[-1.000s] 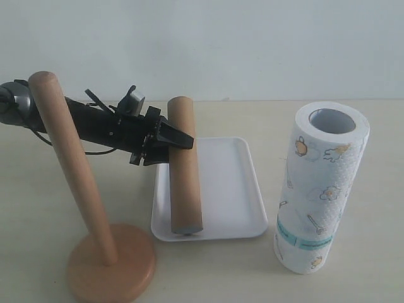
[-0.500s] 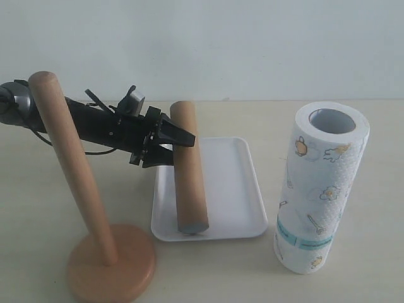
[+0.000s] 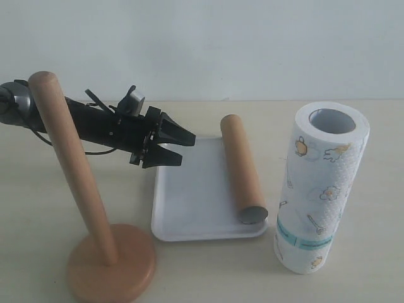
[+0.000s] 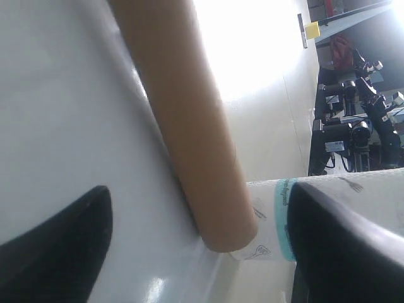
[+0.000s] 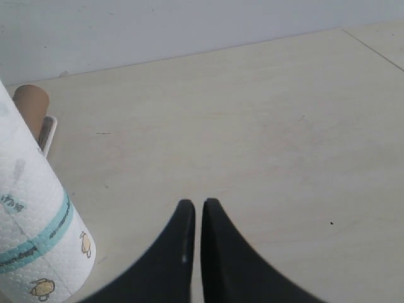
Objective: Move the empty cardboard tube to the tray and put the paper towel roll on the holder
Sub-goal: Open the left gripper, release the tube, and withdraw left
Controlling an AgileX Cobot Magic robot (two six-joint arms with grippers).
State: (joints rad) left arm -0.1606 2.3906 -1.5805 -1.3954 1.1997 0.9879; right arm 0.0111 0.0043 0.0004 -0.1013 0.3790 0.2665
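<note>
Exterior view: my left gripper (image 3: pixel 187 150) has let go, fingers (image 3: pixel 177 134) spread and empty, and the tube (image 3: pixel 241 167) has rolled across the tray (image 3: pixel 189 199) to the rim nearest the roll (image 3: pixel 322 189). Tube step looks done. My right gripper (image 5: pixel 197 205), pressed shut, hangs by the roll.

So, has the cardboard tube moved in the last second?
Yes. The cardboard tube has rolled from the tray's left side to its right rim, toward the paper towel roll.
</note>
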